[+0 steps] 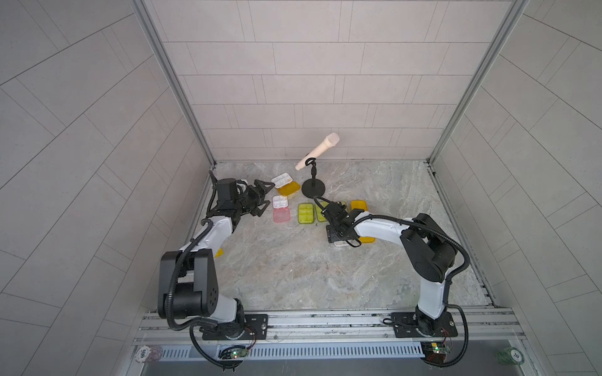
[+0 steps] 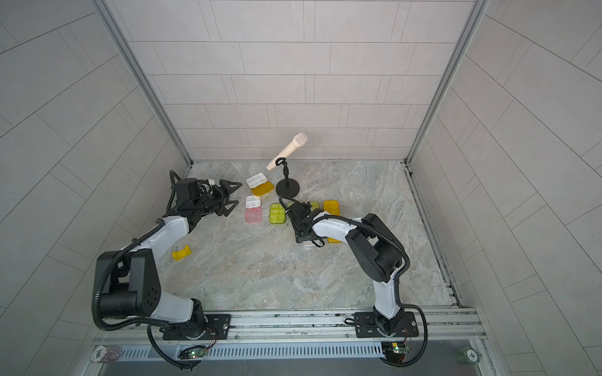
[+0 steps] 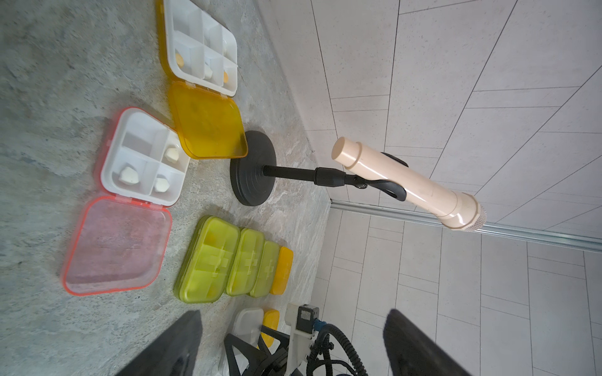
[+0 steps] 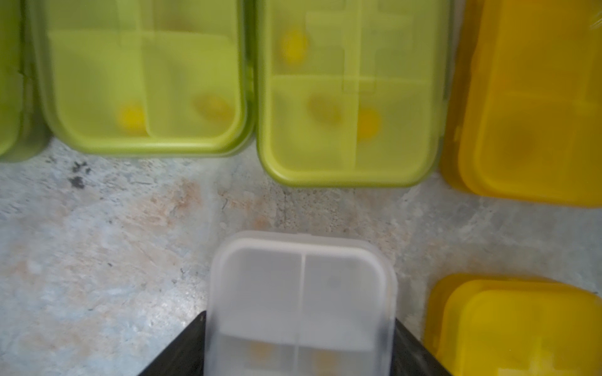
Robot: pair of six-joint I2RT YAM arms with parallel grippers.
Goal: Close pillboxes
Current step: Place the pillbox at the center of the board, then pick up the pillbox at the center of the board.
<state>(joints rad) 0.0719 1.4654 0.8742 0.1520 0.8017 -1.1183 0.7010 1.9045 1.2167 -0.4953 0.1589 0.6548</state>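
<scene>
The right tool [image 4: 299, 318] points down at the counter [image 4: 97, 244], its black fingers [image 4: 176, 351] set close against either side of the shut clear-lidded pillbox [image 4: 299, 286]; the blur leaves it untold whether they pinch it. The right arm [image 1: 381, 226] has its elbow raised, forearm stretched toward the middle, wrist bent downward. The left tool [image 1: 269, 196] is spread wide and empty, held level above the counter at the far left, facing the open pink pillbox [image 1: 280, 208] and the open orange-yellow pillbox [image 1: 286, 185], both lids flat. Both wrist views show the clear box's lid; in both top views the wrist covers most of it. The left wrist view shows white pills [image 3: 128, 175] in the pink box's tray, and three closed lime green pillboxes [image 3: 242, 263] in a row, touching, with a closed orange one [image 3: 281, 270] at the end. A small yellow bottle [image 2: 181, 253] lies by the left forearm [image 2: 166, 232] in a top view. Grey marbled counter, pale tiled walls [image 1: 293, 81] on three sides
</scene>
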